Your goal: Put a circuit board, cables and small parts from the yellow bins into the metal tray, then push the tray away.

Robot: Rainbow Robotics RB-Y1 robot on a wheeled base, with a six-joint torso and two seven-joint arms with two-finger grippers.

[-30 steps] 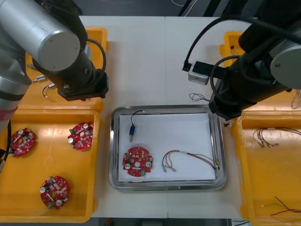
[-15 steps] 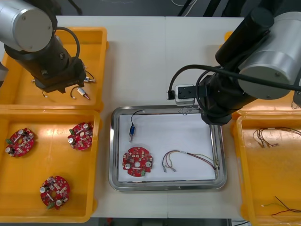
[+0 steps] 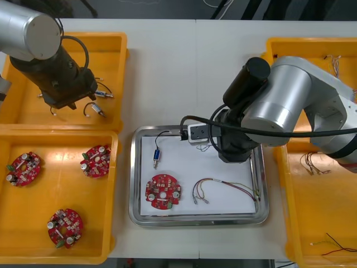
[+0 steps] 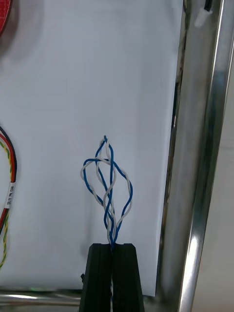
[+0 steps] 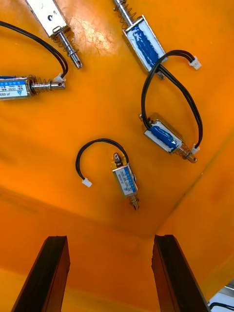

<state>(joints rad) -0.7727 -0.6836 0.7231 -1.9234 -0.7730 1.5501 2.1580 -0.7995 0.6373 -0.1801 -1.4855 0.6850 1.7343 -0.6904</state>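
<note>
Right gripper (image 4: 113,246) fingers are pressed together on the end of a twisted blue and white cable (image 4: 108,185), whose loops lie over the white inside of the metal tray (image 4: 204,146), just beside its shiny rim. A red and yellow cable (image 4: 7,195) and the edge of a circuit board (image 4: 4,14) lie on the same white sheet, on the side away from that rim. At the left wrist, the left gripper (image 5: 109,239) is released, its fingers well apart above the floor of the far left yellow bin (image 5: 97,117), where five small metal parts (image 5: 126,178) with black leads lie scattered, none touched. From the front, the right arm reaches over the tray's far right part and the left arm hangs over the far left bin. The tray sits on the light worktop (image 3: 184,72) between the bins, holding the board, one small part and the red and yellow cable. Three more circuit boards (image 3: 64,226) lie in the near left bin (image 3: 56,254); loose cables (image 3: 319,162) lie in the near right bin (image 3: 293,223). A seam runs down the worktop from far to near, and dark floor (image 3: 167,8) shows beyond its far edge.
</note>
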